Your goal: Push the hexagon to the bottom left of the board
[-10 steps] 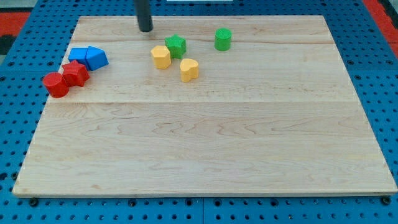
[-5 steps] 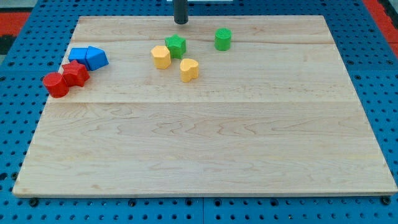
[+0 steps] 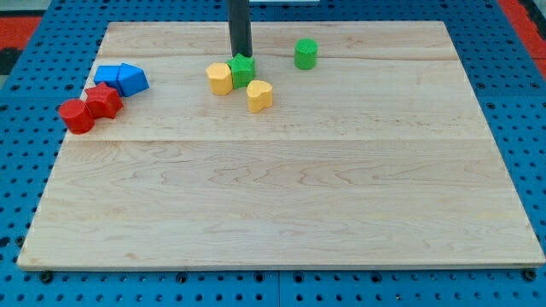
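Observation:
The yellow hexagon (image 3: 220,78) sits in the upper middle of the wooden board (image 3: 281,205). A green star (image 3: 243,70) touches its right side. My tip (image 3: 241,55) is at the star's top edge, just above and to the right of the hexagon. A yellow heart (image 3: 260,95) lies to the lower right of the star. A green cylinder (image 3: 305,53) stands further to the right.
Two blue blocks (image 3: 120,78) sit together near the board's left edge. A red star-like block (image 3: 103,101) and a red cylinder (image 3: 77,116) lie just below them. A blue pegboard (image 3: 26,153) surrounds the board.
My tip moved right along the board's top edge, then down to the green star's top. The star has shifted slightly down, against the yellow hexagon.

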